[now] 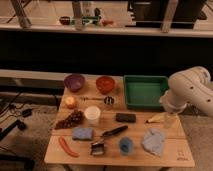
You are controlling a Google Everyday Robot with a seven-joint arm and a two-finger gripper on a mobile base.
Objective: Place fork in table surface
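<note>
Fork: a thin, silvery, slender piece is seen lying flat, its length running roughly 9 to 3 o'clock; details of its tines cannot be made out.
Fork's place: it rests on the table surface, in the rear-left part, between a round orange fruit at its 9 o'clock and a small dark cup just beside it at 3 o'clock.
Behind the fork: a purple bowl is set at 11 o'clock and a red bowl at 1 o'clock.
In front of the fork: a white cup stands at 6 o'clock, and dark grapes lie at 7 o'clock.
Gripper: it hangs under the white arm at the table's right edge, at 4 o'clock from the fork and well apart from it; whether it is spread or pressed together cannot be told.
Between fork and gripper: the dark cup, a black block and a yellowish piece are found.
Green tray: it is placed at 3 o'clock from the red bowl.
Front row: a blue sponge, a black-handled utensil, a blue cup and a pale blue cloth are laid out.
</note>
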